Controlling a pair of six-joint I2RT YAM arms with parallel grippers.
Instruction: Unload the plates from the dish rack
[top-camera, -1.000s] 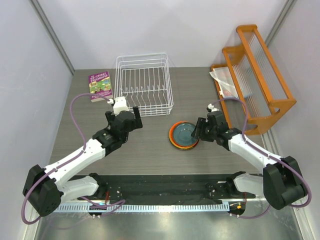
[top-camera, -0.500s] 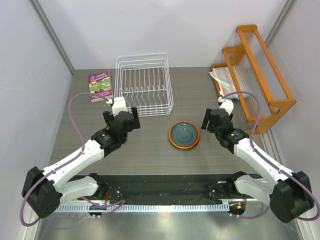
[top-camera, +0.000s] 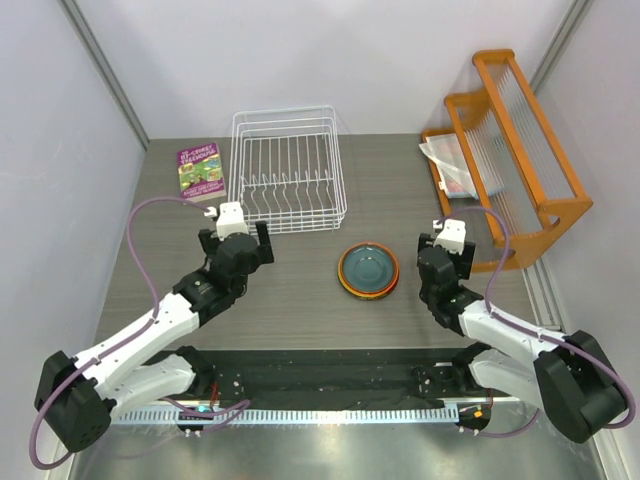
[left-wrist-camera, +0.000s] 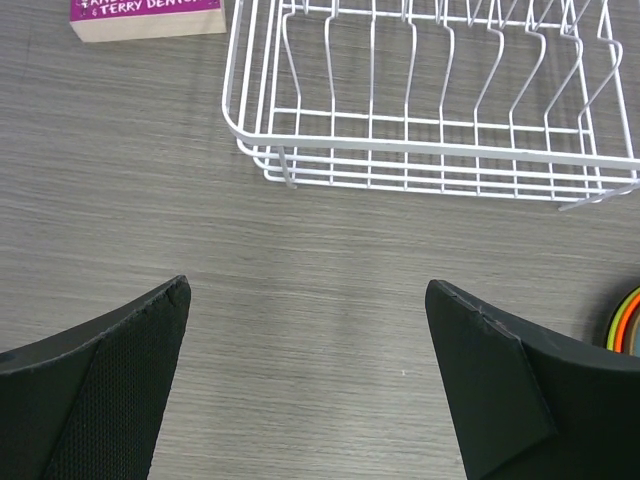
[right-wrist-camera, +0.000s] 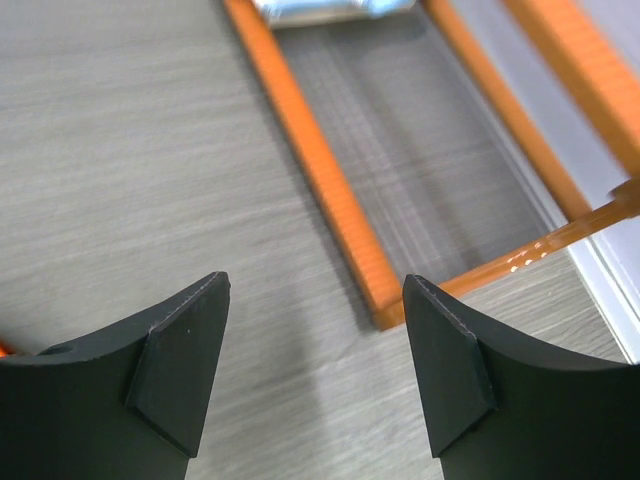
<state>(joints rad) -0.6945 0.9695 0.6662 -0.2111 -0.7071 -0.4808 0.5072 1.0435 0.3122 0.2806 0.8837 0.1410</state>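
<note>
Top external view showed the plates (top-camera: 369, 270) stacked flat on the grey wood-grain counter (top-camera: 300, 300), just right of the frame's centre. A glossy dark teal-grey plate lay uppermost, face up, with an orange rim showing under it. Being round, the stack had no long axis. In the left wrist view only its edge showed at the right border, with lime green and orange rims visible. The dish rack (top-camera: 290, 170), a white wire basket with upright tines, stood above and left of the stack, near it but apart. It sat open side up, and its longer side seemed to run up the frame. A purple paperback book (top-camera: 199, 170) lay flat just left of it. An orange wooden rack (top-camera: 515, 150) with clear slats filled the upper right. The left hand (top-camera: 235, 238) stood below the dish rack, its black fingers (left-wrist-camera: 120, 360) spread wide around bare counter. The right hand (top-camera: 445, 250) stood right of the stack, jaws well apart, and held nothing.
</note>
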